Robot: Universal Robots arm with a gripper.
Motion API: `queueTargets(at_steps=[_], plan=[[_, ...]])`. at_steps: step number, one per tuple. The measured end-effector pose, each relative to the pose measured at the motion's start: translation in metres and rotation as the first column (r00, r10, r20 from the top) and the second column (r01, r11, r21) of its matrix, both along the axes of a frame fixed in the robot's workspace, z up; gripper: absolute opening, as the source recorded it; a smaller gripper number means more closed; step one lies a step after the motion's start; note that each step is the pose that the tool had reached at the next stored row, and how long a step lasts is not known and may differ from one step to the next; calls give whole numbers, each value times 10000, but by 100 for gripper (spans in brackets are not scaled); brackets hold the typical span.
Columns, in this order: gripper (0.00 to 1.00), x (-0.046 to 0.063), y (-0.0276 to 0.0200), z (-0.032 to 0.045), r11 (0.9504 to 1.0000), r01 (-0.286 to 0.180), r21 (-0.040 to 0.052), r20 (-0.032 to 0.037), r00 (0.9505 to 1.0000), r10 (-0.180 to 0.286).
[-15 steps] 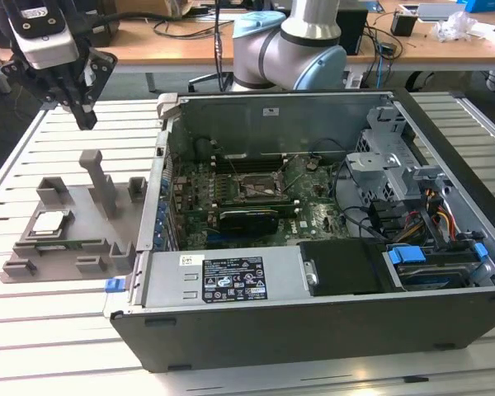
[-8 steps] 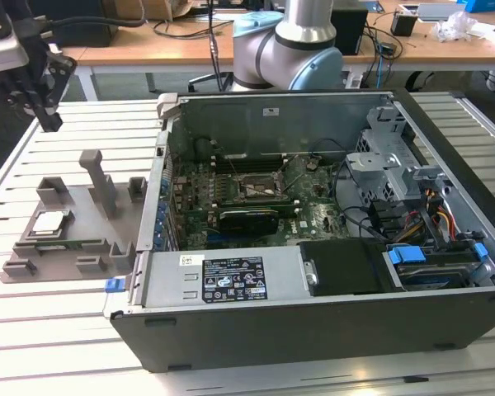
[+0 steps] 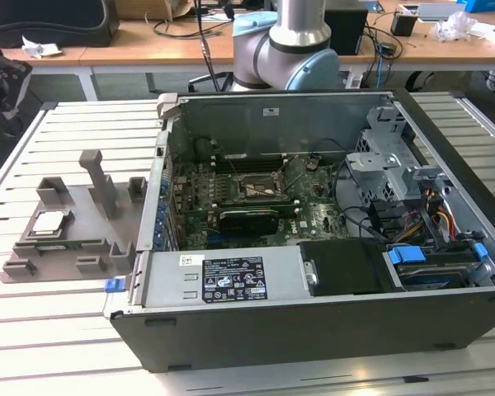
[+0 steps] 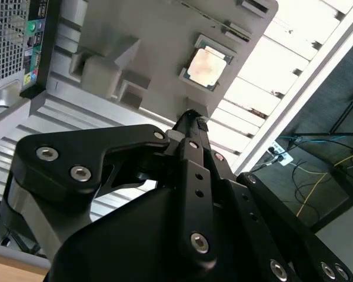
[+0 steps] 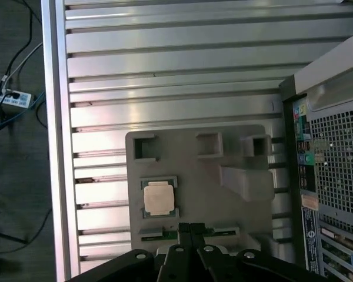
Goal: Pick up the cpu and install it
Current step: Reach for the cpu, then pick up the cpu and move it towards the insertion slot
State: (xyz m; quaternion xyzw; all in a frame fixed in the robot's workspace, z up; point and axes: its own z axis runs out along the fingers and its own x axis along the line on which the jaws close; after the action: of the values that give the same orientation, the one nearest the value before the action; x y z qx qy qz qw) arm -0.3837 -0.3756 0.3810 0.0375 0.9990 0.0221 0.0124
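Note:
The cpu [image 3: 49,221] is a small silver square lying flat in a recess of the grey plastic tray [image 3: 81,208], at the exterior view's left of the open computer case [image 3: 313,247]. Both wrist views look down on the cpu [image 4: 207,64] [image 5: 159,197] in the tray [image 4: 159,35] [image 5: 188,158] from well above. My gripper [image 4: 191,120] [image 5: 185,228] hangs above the tray's edge, a little off to the side of the chip. Its black fingers are shut together with nothing between them. Inside the case, the dark socket frame [image 3: 258,190] sits on the green motherboard.
The tray carries upright grey blocks [image 3: 99,177] beside the chip. The case wall [image 5: 335,170] with its vent grille stands close to the tray. The slatted metal table [image 3: 49,322] has an edge beyond the tray, with cables [image 5: 12,94] on the floor below. The arm's base [image 3: 293,37] rises behind the case.

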Motion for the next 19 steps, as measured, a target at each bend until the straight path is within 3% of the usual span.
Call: queueTargets(at_steps=[6,19], plan=[[11,-240,-21,-1,10000,-2,0,0,10000,2],[11,-256,-21,-1,10000,-1,0,0,10000,1]])
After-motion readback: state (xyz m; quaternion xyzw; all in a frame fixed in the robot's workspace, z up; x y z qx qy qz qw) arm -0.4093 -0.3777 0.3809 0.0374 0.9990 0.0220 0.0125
